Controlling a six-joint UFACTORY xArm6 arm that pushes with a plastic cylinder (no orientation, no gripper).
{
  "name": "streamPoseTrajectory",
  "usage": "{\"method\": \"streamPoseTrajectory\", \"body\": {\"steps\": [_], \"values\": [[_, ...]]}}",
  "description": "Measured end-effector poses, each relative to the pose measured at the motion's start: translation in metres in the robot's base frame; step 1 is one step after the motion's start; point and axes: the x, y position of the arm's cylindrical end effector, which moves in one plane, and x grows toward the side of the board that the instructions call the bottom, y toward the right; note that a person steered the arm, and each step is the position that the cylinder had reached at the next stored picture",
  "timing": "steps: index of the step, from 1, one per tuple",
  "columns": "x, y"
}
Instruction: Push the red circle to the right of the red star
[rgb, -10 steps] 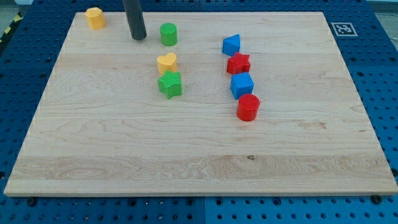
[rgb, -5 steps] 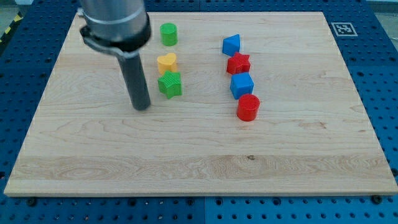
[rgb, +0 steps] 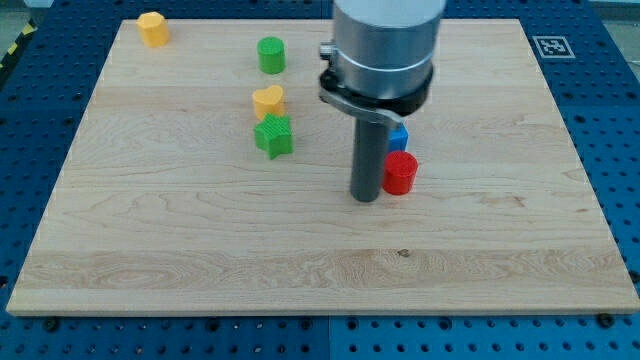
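The red circle (rgb: 401, 172) stands right of the board's middle. My tip (rgb: 366, 197) rests on the board just left of it, close to it or touching; I cannot tell which. The arm's grey body hides the red star and the upper blue block. A corner of the blue cube (rgb: 400, 137) shows just above the red circle.
A green star (rgb: 273, 136) and a yellow heart (rgb: 268, 101) sit left of my tip. A green circle (rgb: 271, 54) stands near the view's top. A yellow block (rgb: 152, 28) sits at the top left corner. The wooden board (rgb: 300, 250) lies on a blue pegboard.
My tip has moved from the view's top left, down and to the right across the board, to the red circle's left side. No visible block has moved.
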Motion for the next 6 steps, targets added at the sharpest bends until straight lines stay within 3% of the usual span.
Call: {"method": "streamPoseTrajectory", "body": {"steps": [1,6], "values": [[0.0,0.0601],[-0.0014,0.0648]]}}
